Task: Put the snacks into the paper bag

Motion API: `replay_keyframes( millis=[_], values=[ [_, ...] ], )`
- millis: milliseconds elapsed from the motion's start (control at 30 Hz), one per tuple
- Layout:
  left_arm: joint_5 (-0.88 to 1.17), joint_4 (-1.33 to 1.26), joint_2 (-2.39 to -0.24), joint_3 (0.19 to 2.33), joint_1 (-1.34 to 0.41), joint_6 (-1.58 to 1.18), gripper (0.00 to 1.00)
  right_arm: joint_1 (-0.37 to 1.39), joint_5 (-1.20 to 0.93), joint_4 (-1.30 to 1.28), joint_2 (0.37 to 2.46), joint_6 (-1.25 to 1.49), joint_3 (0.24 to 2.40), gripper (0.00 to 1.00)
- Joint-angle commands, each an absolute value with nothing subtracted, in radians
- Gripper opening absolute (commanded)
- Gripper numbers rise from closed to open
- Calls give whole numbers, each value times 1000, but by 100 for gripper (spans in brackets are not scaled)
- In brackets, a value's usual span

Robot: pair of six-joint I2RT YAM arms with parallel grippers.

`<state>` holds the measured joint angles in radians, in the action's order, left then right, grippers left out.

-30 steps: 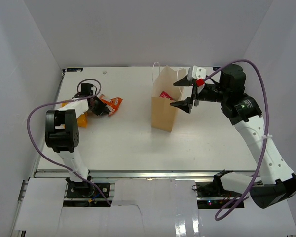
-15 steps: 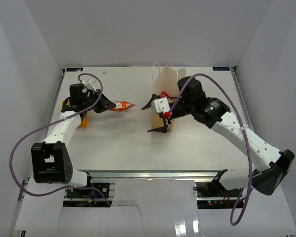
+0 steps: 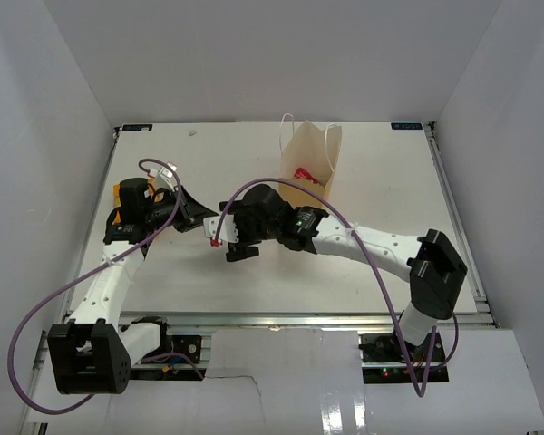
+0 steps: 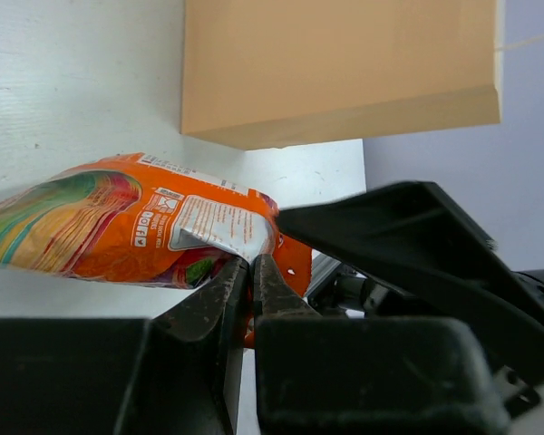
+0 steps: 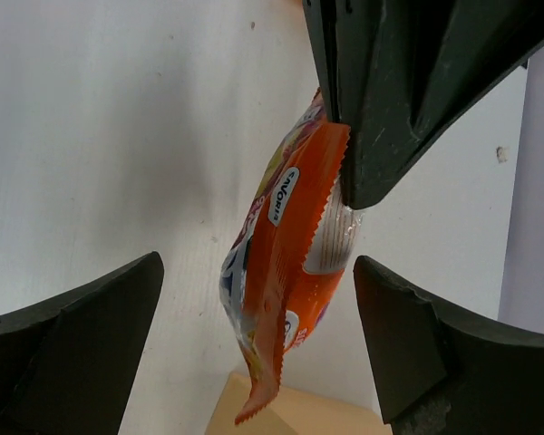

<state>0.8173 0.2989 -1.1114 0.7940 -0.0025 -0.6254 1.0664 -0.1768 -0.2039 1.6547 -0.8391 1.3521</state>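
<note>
My left gripper [image 4: 251, 260] is shut on the edge of an orange snack packet [image 4: 118, 222] and holds it above the table. My right gripper [image 5: 257, 265] is open, with one finger on each side of that same packet [image 5: 286, 263], not touching it. In the top view the two grippers meet left of centre, the left [image 3: 198, 220] and the right [image 3: 225, 243], and the packet is hidden between them. The tan paper bag [image 3: 308, 168] stands upright behind them with a red packet [image 3: 304, 175] inside. It also shows in the left wrist view [image 4: 335, 63].
A yellow-orange packet [image 3: 118, 194] lies at the far left, partly under the left arm. The right arm stretches across the table in front of the bag. White walls close in the table at the left, back and right.
My left gripper has carried the orange packet toward the near middle. My right arm has swung left away from the bag, and its open fingers now straddle the packet.
</note>
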Motion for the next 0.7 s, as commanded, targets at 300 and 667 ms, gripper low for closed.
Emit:
replay_keyframes(
  millis=[300,667],
  values=[
    [913,305,-980,741,-2,-686,0,1101,63,-21,1733,-727,1368,64],
    [801,426,-986,880,-2,-667,21,1088,-125,-143,1672,-615,1398,8]
  ],
)
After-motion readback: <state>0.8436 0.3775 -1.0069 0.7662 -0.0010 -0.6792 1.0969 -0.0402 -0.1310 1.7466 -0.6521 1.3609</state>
